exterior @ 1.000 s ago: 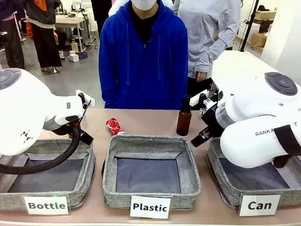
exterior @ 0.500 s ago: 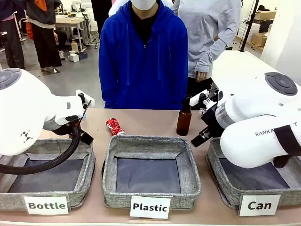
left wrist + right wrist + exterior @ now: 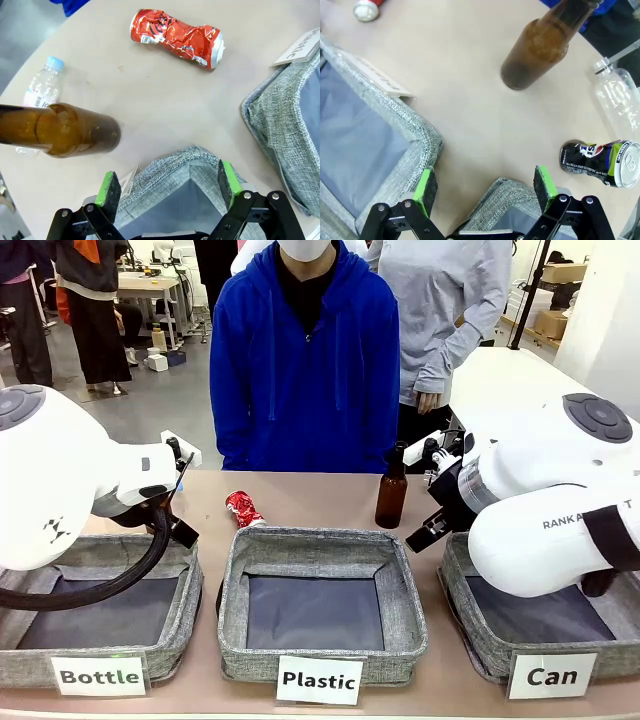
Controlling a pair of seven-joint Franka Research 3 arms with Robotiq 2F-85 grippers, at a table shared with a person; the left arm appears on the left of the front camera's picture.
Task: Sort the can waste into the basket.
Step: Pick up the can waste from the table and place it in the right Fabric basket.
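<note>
Though it's crushed, red can (image 3: 176,37), seemingly white-printed

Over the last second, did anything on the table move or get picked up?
Nothing visibly changed. The red can still lies on the table behind the Plastic basket, the brown bottle stands farther right, and the left arm and right arm sit where they were, with nothing picked up.

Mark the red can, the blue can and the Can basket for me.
red can (image 3: 175,37), left wrist view, crushed middle of its body.
blue can (image 3: 592,161), right wrist view, printed side.
Can basket (image 3: 470,625), front view, its left wall.
</note>
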